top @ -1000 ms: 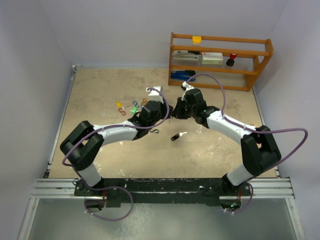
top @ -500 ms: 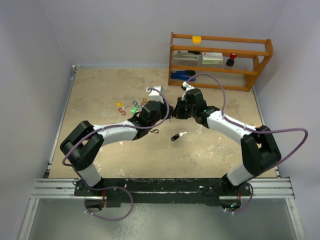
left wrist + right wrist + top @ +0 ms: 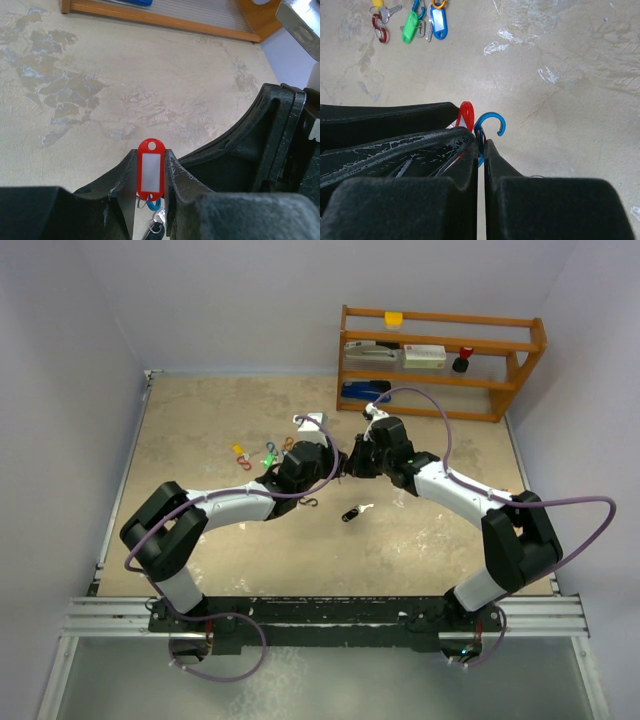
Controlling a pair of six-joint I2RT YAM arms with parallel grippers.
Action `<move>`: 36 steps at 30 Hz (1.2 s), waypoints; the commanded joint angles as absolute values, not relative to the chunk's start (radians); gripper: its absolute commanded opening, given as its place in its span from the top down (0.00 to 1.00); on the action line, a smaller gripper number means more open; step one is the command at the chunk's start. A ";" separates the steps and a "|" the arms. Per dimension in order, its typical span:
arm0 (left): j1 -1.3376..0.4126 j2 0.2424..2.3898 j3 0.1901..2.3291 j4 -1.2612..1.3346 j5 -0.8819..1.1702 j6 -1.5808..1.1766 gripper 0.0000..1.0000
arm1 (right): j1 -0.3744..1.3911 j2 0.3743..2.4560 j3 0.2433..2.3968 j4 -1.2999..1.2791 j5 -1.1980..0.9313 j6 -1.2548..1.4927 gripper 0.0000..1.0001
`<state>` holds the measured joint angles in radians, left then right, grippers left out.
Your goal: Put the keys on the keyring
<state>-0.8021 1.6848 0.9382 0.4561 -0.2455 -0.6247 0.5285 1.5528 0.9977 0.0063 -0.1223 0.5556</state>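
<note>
Left wrist view first: my left gripper is clamped on the red key tag, one finger flat against each long edge, and the tag stands upright with its eyelet end poking up past the fingertips. Under the tag shows a thin metal ring, with a bit of blue showing just beside it. Over on the right wrist camera, my right gripper is pinched tight on the blue hook-shaped clip, its open curl sticking out beyond the fingertips and sitting right against the red tag. From above, both grippers meet nose to nose over the middle of the table, tips practically touching.

Elsewhere on the table, off to my left, lies a little cluster: a green-tagged key, a blue-tagged key, a yellow-tagged key and a red clip, all close together. A black fob lies alone on the near side of the grippers, and a black clip sits beside my left wrist. A wooden shelf stands at the far right.
</note>
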 commanded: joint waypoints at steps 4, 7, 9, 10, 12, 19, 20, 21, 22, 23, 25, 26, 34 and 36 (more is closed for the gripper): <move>-0.810 1.669 0.932 0.515 -0.224 -0.615 0.83 | 0.523 1.554 1.012 0.049 -0.131 0.568 1.00; -0.810 1.670 0.931 0.519 -0.221 -0.619 0.83 | 0.523 1.554 1.010 0.054 -0.136 0.572 1.00; -0.810 1.670 0.931 0.523 -0.219 -0.623 0.83 | 0.523 1.554 1.008 0.055 -0.138 0.574 1.00; -0.810 1.672 0.931 0.525 -0.218 -0.624 0.83 | 0.523 1.554 1.007 0.056 -0.138 0.573 1.00; -0.810 1.671 0.931 0.528 -0.216 -0.626 0.83 | 0.523 1.555 1.005 0.057 -0.137 0.575 1.00; -0.811 1.665 0.930 0.532 -0.207 -0.633 0.83 | 0.520 1.550 0.993 0.067 -0.135 0.584 1.00; -0.811 1.664 0.927 0.533 -0.208 -0.633 0.83 | 0.519 1.549 0.993 0.069 -0.135 0.584 1.00; -0.811 1.664 0.927 0.533 -0.207 -0.633 0.83 | 0.519 1.550 0.991 0.071 -0.135 0.584 1.00; -0.811 1.661 0.925 0.532 -0.206 -0.634 0.83 | 0.518 1.549 0.990 0.072 -0.135 0.585 1.00; -0.811 1.663 0.925 0.533 -0.205 -0.634 0.83 | 0.517 1.551 0.990 0.072 -0.136 0.586 1.00; -0.811 1.662 0.925 0.532 -0.201 -0.635 0.83 | 0.516 1.550 0.988 0.073 -0.135 0.587 1.00; -0.811 1.663 0.923 0.532 -0.200 -0.635 0.83 | 0.514 1.549 0.987 0.074 -0.135 0.589 1.00; -0.813 1.658 0.911 0.538 -0.195 -0.642 0.83 | 0.502 1.548 0.974 0.094 -0.136 0.611 1.00; -0.813 1.657 0.908 0.538 -0.195 -0.644 0.83 | 0.499 1.547 0.969 0.101 -0.137 0.619 1.00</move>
